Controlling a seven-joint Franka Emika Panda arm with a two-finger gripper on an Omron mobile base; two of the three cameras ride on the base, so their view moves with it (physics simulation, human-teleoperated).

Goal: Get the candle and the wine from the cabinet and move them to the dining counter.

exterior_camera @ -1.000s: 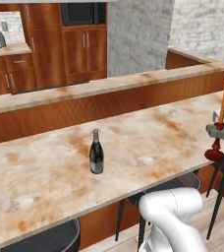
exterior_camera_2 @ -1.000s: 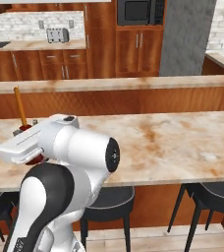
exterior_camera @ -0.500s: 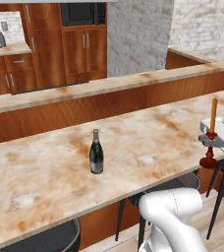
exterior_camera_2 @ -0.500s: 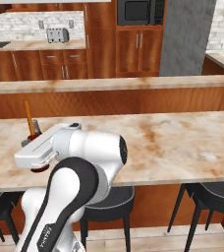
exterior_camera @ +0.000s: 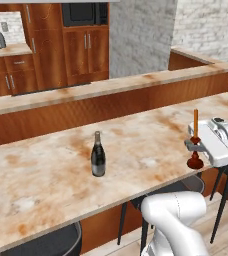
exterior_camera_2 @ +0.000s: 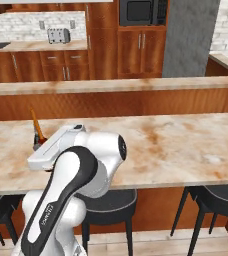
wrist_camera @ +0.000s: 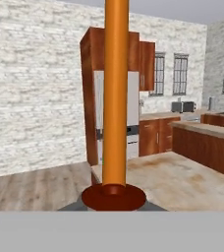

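Orange wax stands upright where the candle (exterior_camera: 195, 141) is clamped at its dark red holder by the closed gripper (exterior_camera: 192, 145), so that it can be set down without tipping. It is held at the near right edge of the counter (exterior_camera: 46, 180), base just over the lip. The wine (exterior_camera: 98, 155) already stands mid-counter, well apart, so only this placement seems left.

White brick walls (exterior_camera: 206, 25), grey pillar (exterior_camera: 141, 35) beside a built-in black microwave (exterior_camera: 83, 12), toaster (exterior_camera_2: 58, 35) left of it, black stools (exterior_camera_2: 106, 205), wood plank floor (wrist_camera: 30, 189), perhaps three windows (wrist_camera: 169, 74).
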